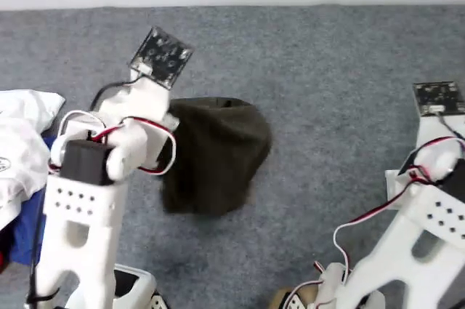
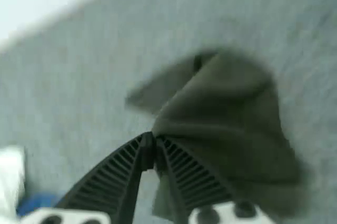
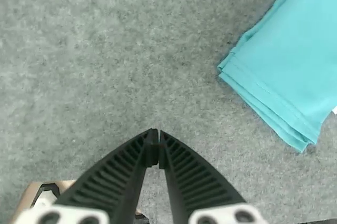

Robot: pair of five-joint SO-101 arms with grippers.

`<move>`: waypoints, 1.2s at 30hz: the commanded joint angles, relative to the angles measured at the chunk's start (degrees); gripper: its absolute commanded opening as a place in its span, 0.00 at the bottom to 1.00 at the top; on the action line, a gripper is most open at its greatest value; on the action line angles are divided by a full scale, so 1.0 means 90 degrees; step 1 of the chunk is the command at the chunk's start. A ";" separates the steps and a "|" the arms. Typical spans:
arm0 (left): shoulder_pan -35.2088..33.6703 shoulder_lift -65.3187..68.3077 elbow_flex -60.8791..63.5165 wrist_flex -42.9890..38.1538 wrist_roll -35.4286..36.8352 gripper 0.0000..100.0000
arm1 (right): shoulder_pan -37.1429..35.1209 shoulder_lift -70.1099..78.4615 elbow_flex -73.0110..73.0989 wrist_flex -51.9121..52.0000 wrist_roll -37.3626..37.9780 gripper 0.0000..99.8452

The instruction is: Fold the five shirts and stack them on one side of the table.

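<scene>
Left gripper — pinched on an edge of the dark shirt; right gripper — pressed together, empty, above the table. Folded teal shirt lies nearby.

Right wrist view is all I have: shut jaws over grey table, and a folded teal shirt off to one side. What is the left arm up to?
Observer: The left arm's jaws are shut on the edge of a dark olive shirt. The left wrist view shows the cloth running out from the tips.
Operator: Any unfolded shirts in sight?
Observer: Yes. In the high view, a loose pile of white shirts lies at the edge of the table, on the outer side of the left arm. Some blue cloth shows beneath the pile.
</scene>
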 commanded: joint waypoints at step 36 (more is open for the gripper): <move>0.0840 0.1504 0.3248 -0.1348 -0.1289 0.23 | -0.1265 -0.0190 0.0694 0.0259 0.0068 0.01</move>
